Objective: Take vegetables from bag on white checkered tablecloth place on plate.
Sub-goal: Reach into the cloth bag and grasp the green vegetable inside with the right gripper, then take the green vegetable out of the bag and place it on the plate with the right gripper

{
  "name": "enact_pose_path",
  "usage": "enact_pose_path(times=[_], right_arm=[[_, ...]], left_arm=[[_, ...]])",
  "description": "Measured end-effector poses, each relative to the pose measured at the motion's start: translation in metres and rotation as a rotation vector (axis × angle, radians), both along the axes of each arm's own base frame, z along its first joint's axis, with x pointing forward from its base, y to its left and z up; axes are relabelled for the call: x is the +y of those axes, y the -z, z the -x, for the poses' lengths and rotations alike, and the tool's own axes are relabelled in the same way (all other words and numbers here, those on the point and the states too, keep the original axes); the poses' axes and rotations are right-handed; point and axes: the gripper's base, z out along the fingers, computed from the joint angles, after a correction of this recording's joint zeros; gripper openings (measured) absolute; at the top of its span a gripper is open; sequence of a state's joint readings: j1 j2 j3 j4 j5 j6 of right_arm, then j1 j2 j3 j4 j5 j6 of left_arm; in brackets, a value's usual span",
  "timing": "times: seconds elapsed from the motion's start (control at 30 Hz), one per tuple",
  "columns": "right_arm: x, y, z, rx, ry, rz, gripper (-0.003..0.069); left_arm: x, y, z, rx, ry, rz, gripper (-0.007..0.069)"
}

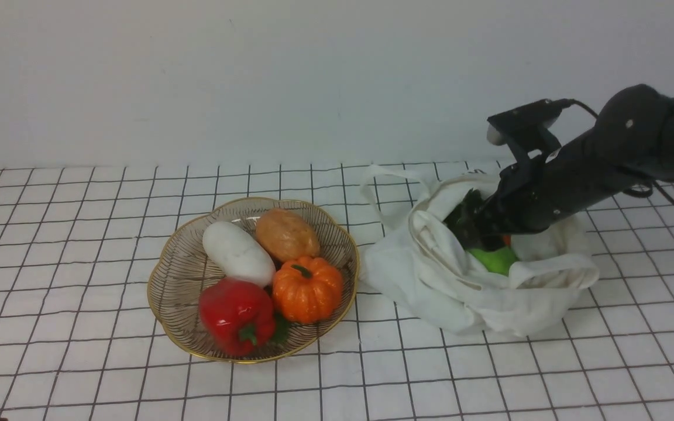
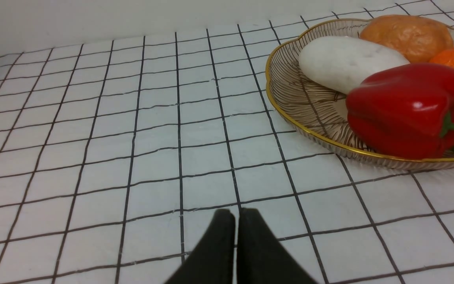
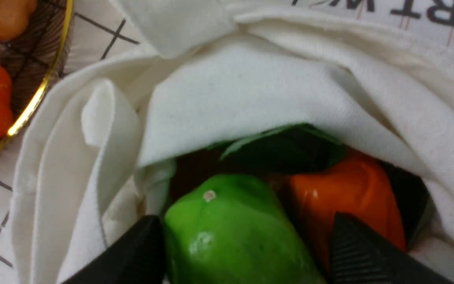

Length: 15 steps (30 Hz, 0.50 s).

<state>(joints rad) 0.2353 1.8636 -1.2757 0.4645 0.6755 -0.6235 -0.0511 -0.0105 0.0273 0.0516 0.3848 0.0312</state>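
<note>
Right gripper [image 3: 246,240] is spread open inside the mouth of the crumpled white cloth bag [image 1: 448,280], clamped on nothing. Glossy light-green oblong toy vegetable [image 3: 231,228] lies straight ahead of me, between my two black fingers [image 3: 140,252]. Its long axis runs roughly along my reach, so I'd judge the jaws close across its short width. One finger sits right against its side. The other sits over the orange toy carrot [image 3: 345,193], which lies touching the green piece on that side, its dark green leafy top [image 3: 286,148] tucked under the bag's fold. Risk as I judge it: closing now may pinch the carrot along with the green one, or slip off the glossy skin.

Bag sits toward the right edge of the white black-grid checkered tablecloth [image 1: 79,234], about mid-depth. Round dark-wire plate with wavy gold rim [image 1: 164,275] is near the cloth's middle, just beside the bag on the side away from the right edge. It already holds a white oblong piece [image 1: 237,253], a brown piece [image 1: 287,235], an orange pumpkin [image 1: 308,289] and a red pepper [image 1: 236,314].

Left gripper [image 2: 237,213] is closed and empty, low over bare cloth on the plate's far side from the bag. So my right arm is the nearer one by far.
</note>
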Motion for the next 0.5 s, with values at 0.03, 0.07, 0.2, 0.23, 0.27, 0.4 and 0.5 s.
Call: enact_pose_path(times=[0.03, 0.07, 0.2, 0.23, 0.27, 0.4, 0.5], right_arm=[[0.0, 0.001, 0.0, 0.001, -0.006, 0.007, 0.0458], [0.0, 0.001, 0.0, 0.001, -0.007, 0.008, 0.0432], [-0.001, 0.0, 0.0, -0.005, -0.011, 0.014, 0.04], [-0.001, -0.005, 0.001, -0.022, -0.018, 0.024, 0.04], [-0.002, -0.009, 0.002, -0.036, -0.025, 0.034, 0.04], [-0.007, -0.037, 0.009, -0.118, -0.046, 0.062, 0.04], [-0.01, -0.063, 0.018, -0.19, -0.049, 0.065, 0.04]], left_arm=[[0.0, 0.0, 0.0, 0.0, 0.0, 0.0, -0.0008], [0.0, 0.0, 0.0, 0.0, 0.0, 0.0, -0.0008], [0.0, 0.0, 0.0, 0.0, 0.0, 0.0, -0.0008], [0.0, 0.0, 0.0, 0.0, 0.0, 0.0, -0.0008], [0.0, 0.0, 0.0, 0.0, 0.0, 0.0, -0.0008], [0.0, 0.0, 0.0, 0.0, 0.0, 0.0, -0.0008], [0.0, 0.0, 0.0, 0.0, 0.0, 0.0, -0.0008]])
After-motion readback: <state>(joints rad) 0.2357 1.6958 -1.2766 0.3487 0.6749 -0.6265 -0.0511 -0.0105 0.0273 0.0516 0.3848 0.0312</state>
